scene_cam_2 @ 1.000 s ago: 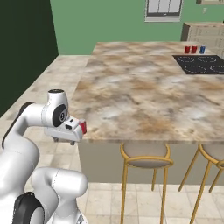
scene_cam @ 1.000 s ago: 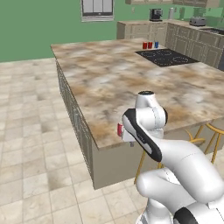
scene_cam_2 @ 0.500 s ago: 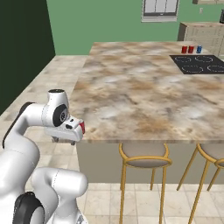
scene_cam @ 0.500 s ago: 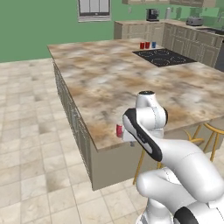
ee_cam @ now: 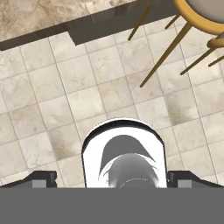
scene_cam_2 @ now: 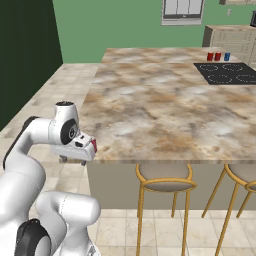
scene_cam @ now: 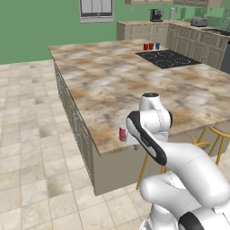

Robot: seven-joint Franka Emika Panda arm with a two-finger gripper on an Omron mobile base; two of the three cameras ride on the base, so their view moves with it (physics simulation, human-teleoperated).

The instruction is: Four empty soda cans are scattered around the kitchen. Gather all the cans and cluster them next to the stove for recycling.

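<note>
Open claw (ee_cam: 111, 180) over floor beside island edge (ee_cam: 52, 36).

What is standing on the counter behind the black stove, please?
Behind the stove stand two red cans and one small blue thing. Whether more stands behind them cannot be told.

There were three red soda cans: two (scene_cam: 145, 46) (scene_cam: 151, 46) stood by the stove (scene_cam: 167, 58), one (scene_cam: 122, 134) was at the near table (scene_cam: 112, 76) edge. One blue can (scene_cam: 157, 46) stood beside the red pair. Two stools (scene_cam_2: 164, 178) (scene_cam_2: 243, 174) stood at the table, one toaster (scene_cam: 198, 21) and one coffee machine (scene_cam: 156, 15) on the back counter
</note>
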